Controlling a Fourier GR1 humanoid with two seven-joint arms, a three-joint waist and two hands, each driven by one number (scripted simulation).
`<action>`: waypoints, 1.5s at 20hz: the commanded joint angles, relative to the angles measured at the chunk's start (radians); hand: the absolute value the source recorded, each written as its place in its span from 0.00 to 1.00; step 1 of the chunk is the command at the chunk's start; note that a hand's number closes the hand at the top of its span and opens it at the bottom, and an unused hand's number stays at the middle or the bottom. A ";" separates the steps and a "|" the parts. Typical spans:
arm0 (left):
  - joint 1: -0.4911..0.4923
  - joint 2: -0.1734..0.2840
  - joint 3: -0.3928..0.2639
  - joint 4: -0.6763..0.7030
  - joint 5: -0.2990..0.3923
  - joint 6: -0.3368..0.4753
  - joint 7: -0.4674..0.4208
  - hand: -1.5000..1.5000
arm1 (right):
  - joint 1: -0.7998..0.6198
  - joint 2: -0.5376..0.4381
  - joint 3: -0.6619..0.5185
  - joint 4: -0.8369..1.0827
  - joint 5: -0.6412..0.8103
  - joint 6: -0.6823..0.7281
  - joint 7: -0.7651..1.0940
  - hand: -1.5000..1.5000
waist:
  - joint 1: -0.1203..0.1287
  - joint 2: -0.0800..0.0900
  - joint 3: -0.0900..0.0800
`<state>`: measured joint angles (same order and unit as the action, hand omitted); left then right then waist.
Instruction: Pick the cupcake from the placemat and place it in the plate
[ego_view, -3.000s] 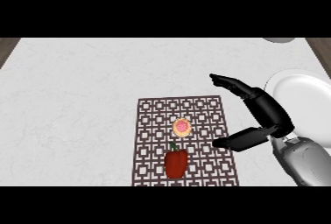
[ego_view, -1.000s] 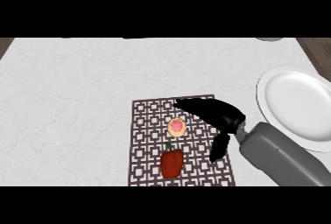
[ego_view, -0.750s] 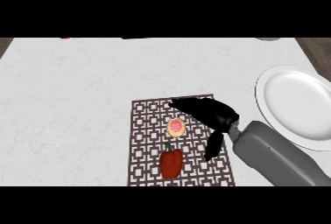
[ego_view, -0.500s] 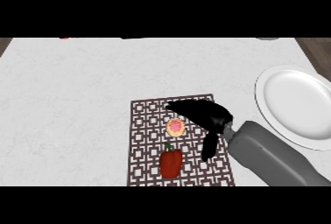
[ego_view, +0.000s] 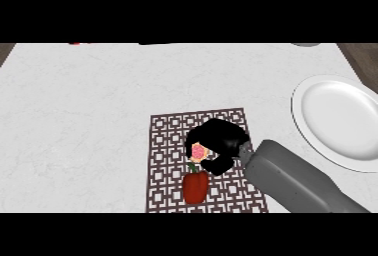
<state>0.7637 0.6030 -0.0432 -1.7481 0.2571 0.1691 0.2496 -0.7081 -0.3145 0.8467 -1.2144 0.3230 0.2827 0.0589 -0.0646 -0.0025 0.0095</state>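
Right hand (ego_view: 216, 145) is curled round the small pink-frosted cupcake (ego_view: 199, 149) on the brown lattice placemat (ego_view: 171, 165). Risk: the red bell pepper (ego_view: 195, 187) just near of it may be knocked on lifting. White round plate (ego_view: 341, 121) lies well right.

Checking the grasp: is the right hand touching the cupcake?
Touching: head view shows right hand curled round the cupcake, leaving most of its top in view.

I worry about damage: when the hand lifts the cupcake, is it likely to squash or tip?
The cupcake looks small and probably light. Its pink top seems soft, so the right hand curled around it could squash it. It stands close to the red pepper, so tipping it that way might knock the pepper.
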 joint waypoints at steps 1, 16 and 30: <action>-0.295 -0.082 0.006 -0.137 0.056 0.005 -0.104 0.50 | 0.017 0.030 0.023 0.018 0.005 -0.002 -0.017 1.00 | -0.042 0.004 -0.016; -0.151 -0.098 0.053 -0.152 0.045 -0.006 -0.104 0.50 | -0.069 -0.008 -0.263 0.159 0.130 -0.400 0.353 1.00 | -0.135 -0.038 -0.018; -0.122 -0.139 0.085 -0.169 0.043 -0.017 -0.127 0.50 | -0.155 -0.077 -0.414 0.181 0.361 -0.770 0.691 1.00 | -0.163 -0.041 -0.017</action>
<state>0.9150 0.5220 0.0392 -1.7738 0.2449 0.1405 0.2299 -0.8658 -0.3869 0.4731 -1.0396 0.6538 -0.4142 0.6668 -0.1922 -0.0463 0.0063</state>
